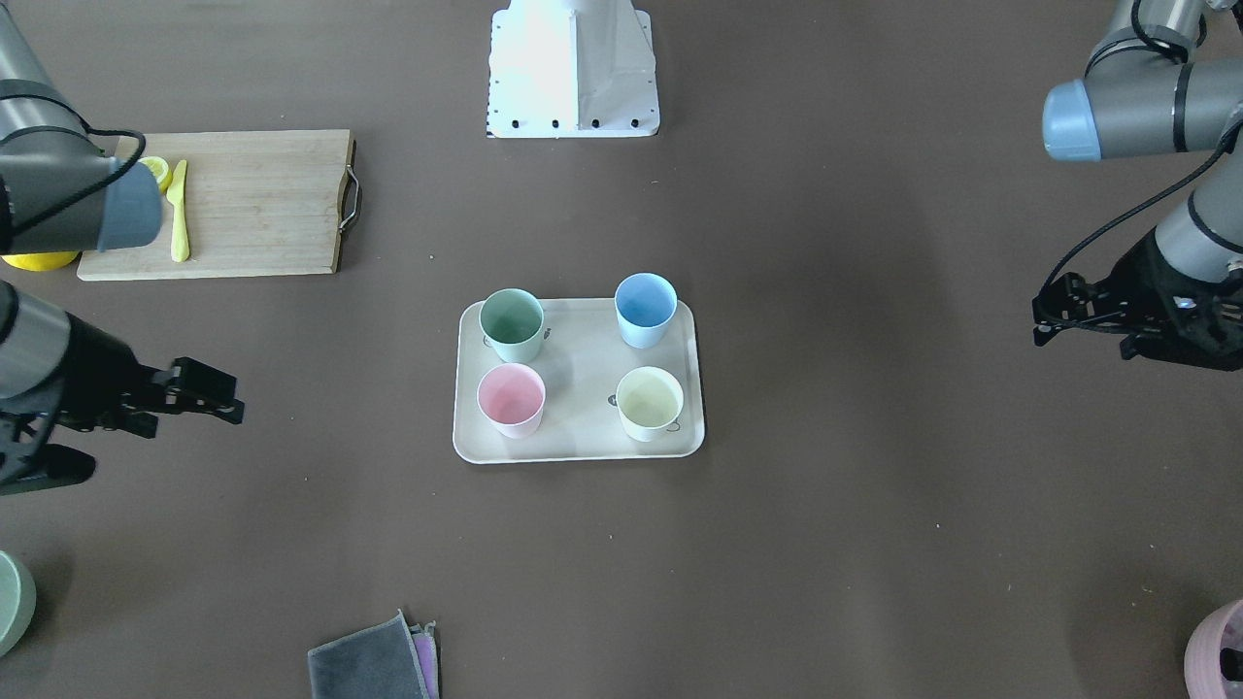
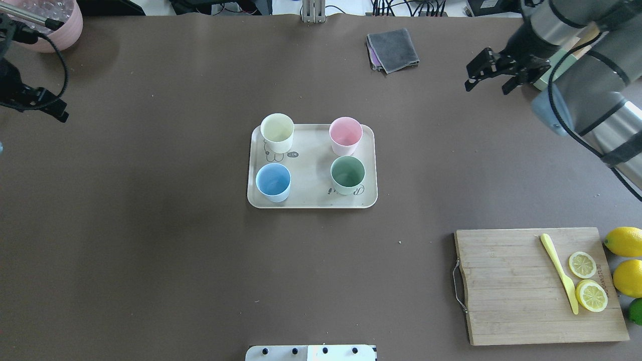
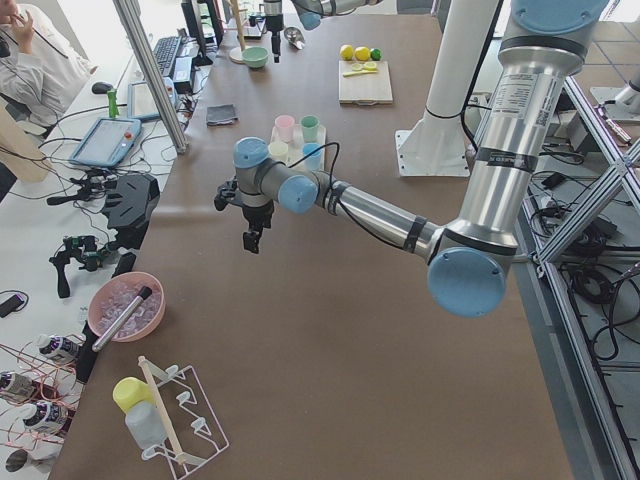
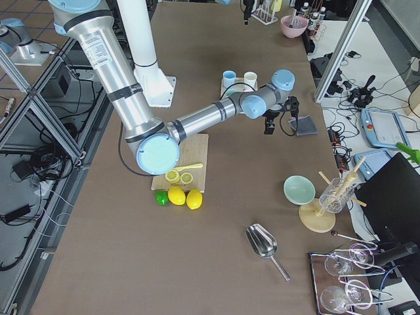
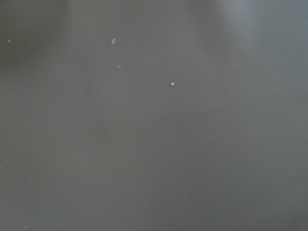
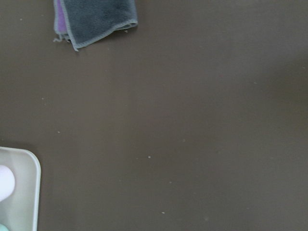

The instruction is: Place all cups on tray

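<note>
We see small matte tapered mint green cup (image 2: 347, 173), light blue cup (image 2: 273, 181), cream-yellow cup (image 2: 277, 131), pink cup (image 2: 345, 134) upright (none touching), one per corner of flat beige rimmed tray (image 2: 311, 165), mid brown table (image 2: 150, 225). Left jaws, right jaws spread, empty, well apart from tray.

Four cups are on the tray (image 2: 311, 170), one in each corner and none touching: far-left cup (image 2: 277, 131), far-right cup (image 2: 345, 134), near-left cup (image 2: 273, 181), near-right cup (image 2: 347, 174). Right of the tray and nearer the robot sits the cutting board (image 2: 506, 291), with the knife (image 2: 559, 273) and lemon slices (image 2: 582, 264) on it. Beyond the tray, slightly right, lies a folded cloth (image 2: 393, 49).
</note>
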